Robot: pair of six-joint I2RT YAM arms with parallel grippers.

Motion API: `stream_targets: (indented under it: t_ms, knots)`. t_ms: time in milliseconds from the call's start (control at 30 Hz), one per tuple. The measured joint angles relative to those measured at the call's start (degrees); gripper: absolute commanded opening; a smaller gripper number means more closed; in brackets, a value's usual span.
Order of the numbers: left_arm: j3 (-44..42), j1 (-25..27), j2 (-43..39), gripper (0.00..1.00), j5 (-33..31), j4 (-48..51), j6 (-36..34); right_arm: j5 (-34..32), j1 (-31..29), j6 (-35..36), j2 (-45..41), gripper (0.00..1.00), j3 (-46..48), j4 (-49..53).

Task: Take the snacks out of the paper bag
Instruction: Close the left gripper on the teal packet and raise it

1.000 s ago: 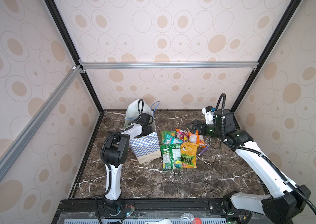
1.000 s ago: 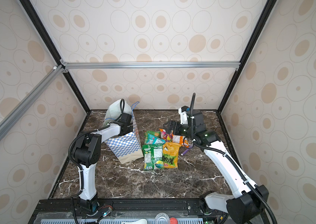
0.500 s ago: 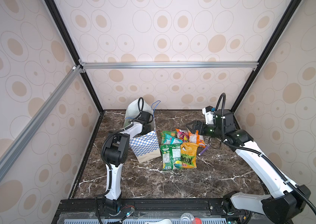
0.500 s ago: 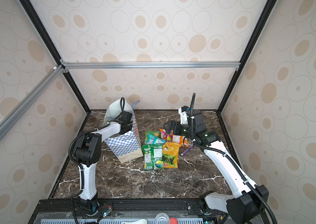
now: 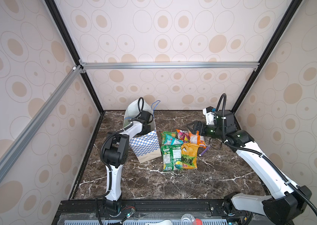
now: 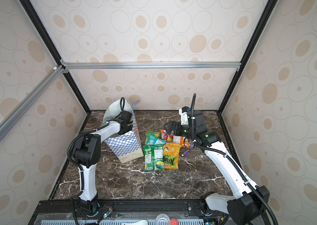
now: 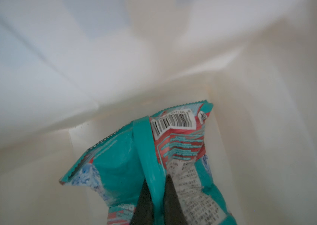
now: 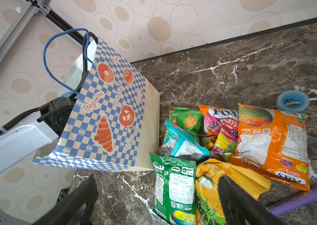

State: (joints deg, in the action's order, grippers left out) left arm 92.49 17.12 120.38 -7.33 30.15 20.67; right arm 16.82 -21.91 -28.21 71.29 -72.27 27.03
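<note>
Not much has shifted overhead since a second back and both arms sit where they were, but the left fingers (image 7: 144, 204) have gone from apart to pinched tight. The wrist cam shows them clamped on the back seam of a teal packet (image 7: 122, 165) down inside the paper bag (image 5: 146, 145). Right fingers (image 8: 237, 198) are spread wide with nothing in them, hovering by the 1 o'clock edge of the snacks (image 5: 177, 148) already out on the bench (image 5: 153, 185), at roughly 3 o'clock from the bag. My take on doing this bit well: lift straight up through the mouth, slowly. A seam is a thin hold, so the crinkly foil could slip free or drag on the bag wall and tip it. Then set it with the pile. Funny thing is both top views only show the arm vanishing into the bag, and the packet shows only on the left wrist cam. Same with the blue tape roll (image 8: 292, 101): clear on the right wrist cam, can't pick it out from above, though the purple pen (image 5: 204, 151) at the pile's 3 o'clock shows fine.
</note>
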Motion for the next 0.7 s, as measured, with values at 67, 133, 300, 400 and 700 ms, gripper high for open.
stream_targets:
  t_ms: [67, 133, 300, 400, 700]
  knots:
    - [0.94, -0.02, -0.66, 0.00, -0.02, 1.29, -0.09, 0.09, -0.31, 0.02, 0.00, 1.00, 0.00, 0.00]
    - [1.86, -0.02, -1.55, 0.00, -0.07, 2.25, -0.15, 0.13, -0.68, 0.07, 0.00, 1.00, 0.00, 0.00]
    - [4.35, -0.04, -4.76, 0.00, -0.55, 3.93, -0.35, 0.22, -1.40, 0.09, 0.00, 1.00, -0.04, -0.04]
    - [6.27, -0.04, -6.58, 0.00, -0.79, 5.16, -0.48, 0.24, -1.49, 0.07, 0.00, 1.00, -0.04, -0.04]
    - [12.48, -0.09, -9.81, 0.00, -1.46, 9.16, -0.61, 0.33, -1.64, 0.07, 0.00, 1.00, -0.07, -0.07]
